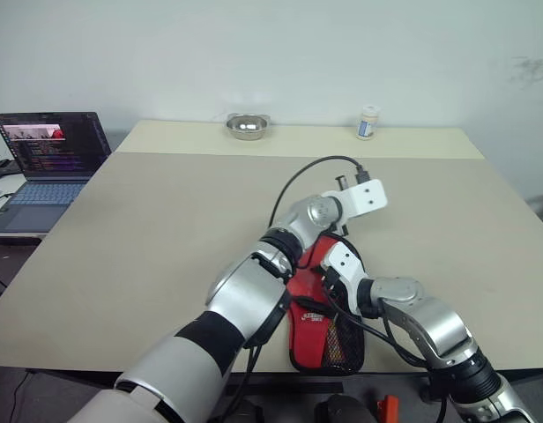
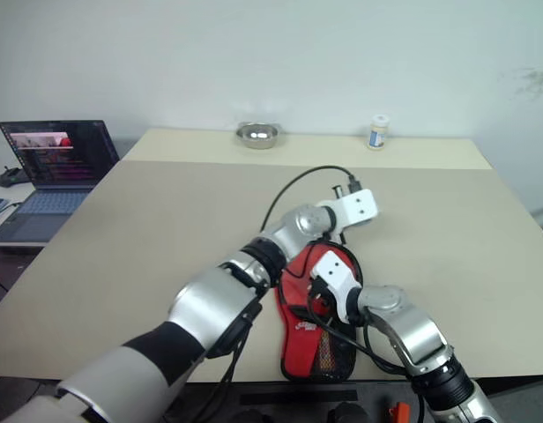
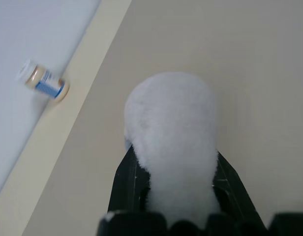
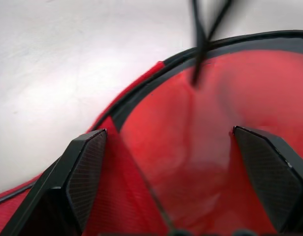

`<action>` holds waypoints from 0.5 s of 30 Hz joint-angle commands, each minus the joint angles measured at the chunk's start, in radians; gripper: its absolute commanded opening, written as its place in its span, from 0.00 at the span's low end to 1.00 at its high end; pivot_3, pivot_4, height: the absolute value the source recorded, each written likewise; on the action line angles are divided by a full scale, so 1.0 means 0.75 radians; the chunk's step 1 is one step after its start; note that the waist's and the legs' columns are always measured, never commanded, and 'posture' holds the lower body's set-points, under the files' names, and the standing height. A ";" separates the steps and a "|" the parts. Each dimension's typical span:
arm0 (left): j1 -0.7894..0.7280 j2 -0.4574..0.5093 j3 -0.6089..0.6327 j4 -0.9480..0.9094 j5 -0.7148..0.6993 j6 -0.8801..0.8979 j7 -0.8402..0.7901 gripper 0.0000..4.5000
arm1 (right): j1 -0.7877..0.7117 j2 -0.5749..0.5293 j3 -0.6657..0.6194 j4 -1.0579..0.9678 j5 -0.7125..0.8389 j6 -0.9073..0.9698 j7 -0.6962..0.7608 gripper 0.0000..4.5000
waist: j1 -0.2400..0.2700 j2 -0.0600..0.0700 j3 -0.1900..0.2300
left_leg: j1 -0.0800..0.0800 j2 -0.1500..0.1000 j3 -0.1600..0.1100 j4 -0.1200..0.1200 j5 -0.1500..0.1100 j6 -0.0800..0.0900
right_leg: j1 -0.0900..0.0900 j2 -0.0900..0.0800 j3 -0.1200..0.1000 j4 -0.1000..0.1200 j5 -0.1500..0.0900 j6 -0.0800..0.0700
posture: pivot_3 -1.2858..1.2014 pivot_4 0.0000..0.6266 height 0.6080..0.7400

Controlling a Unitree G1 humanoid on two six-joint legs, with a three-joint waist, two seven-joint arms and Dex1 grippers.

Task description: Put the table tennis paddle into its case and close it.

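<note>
Spread wide apart, the two black fingers (image 4: 85, 172) of the right gripper (image 4: 173, 179) are hanging just above the case (image 1: 320, 330), whose red fabric is lying between and beneath them with its black zipper rim curving past. Beyond the case, the left gripper (image 3: 171, 196) is pointing over the tan table (image 1: 166, 229), its fingers well apart with a white, fluffy, rounded shape between them that cannot be identified. Flat near the table's front edge, the case is showing red cloth, a white logo and a black mesh pocket. Far past the case, a small bottle (image 1: 368, 122) and a metal bowl (image 1: 248, 127) are standing along the table's back edge.
</note>
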State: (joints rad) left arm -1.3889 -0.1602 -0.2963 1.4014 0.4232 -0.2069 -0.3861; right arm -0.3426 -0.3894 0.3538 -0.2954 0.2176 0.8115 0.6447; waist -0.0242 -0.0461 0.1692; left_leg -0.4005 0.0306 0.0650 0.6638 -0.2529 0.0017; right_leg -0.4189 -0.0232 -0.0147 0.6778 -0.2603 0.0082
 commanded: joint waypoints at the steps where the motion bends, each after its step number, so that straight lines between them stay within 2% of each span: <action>1: -0.082 -0.100 0.037 -0.052 -0.039 -0.064 -0.045 0.10 | 0.094 -0.014 0.107 0.085 0.000 0.143 0.005 1.00 | -0.001 0.000 0.000 | 0.000 0.000 0.000 0.000 0.000 0.000 | 0.000 0.000 0.000 0.000 0.000 0.000 | 0.52 0.24 1.00; 6: -0.072 -0.166 0.067 -0.061 -0.086 -0.062 -0.128 0.10 | 0.092 -0.004 0.105 0.087 -0.002 0.144 -0.008 1.00 | -0.002 0.001 -0.001 | 0.000 0.000 -0.002 0.000 0.000 0.000 | 0.000 0.000 -0.001 0.000 0.000 0.000 | 0.52 0.24 1.00; 12: -0.028 -0.164 0.061 -0.060 -0.101 -0.052 -0.292 0.10 | 0.074 0.008 0.104 0.113 -0.009 0.128 -0.015 1.00 | -0.003 0.001 -0.001 | 0.001 0.000 -0.002 0.000 0.000 0.000 | 0.001 0.000 -0.002 0.000 0.000 0.000 | 0.52 0.24 1.00; 15: 0.000 -0.158 0.043 -0.062 -0.100 -0.063 -0.384 0.32 | 0.067 0.010 0.105 0.122 -0.012 0.121 -0.013 1.00 | -0.003 0.001 -0.001 | 0.001 0.000 -0.003 0.000 0.000 0.000 | 0.001 0.001 -0.002 0.000 0.000 0.000 | 0.52 0.24 1.00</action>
State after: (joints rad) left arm -1.3870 -0.1705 -0.2690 1.4008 0.3664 -0.2234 -0.6482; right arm -0.3366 -0.3784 0.3643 -0.3056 0.2174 0.8198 0.6298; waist -0.0265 -0.0451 0.1686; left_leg -0.3997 0.0308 0.0627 0.6636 -0.2528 0.0018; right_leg -0.4179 -0.0225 -0.0162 0.6782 -0.2603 0.0082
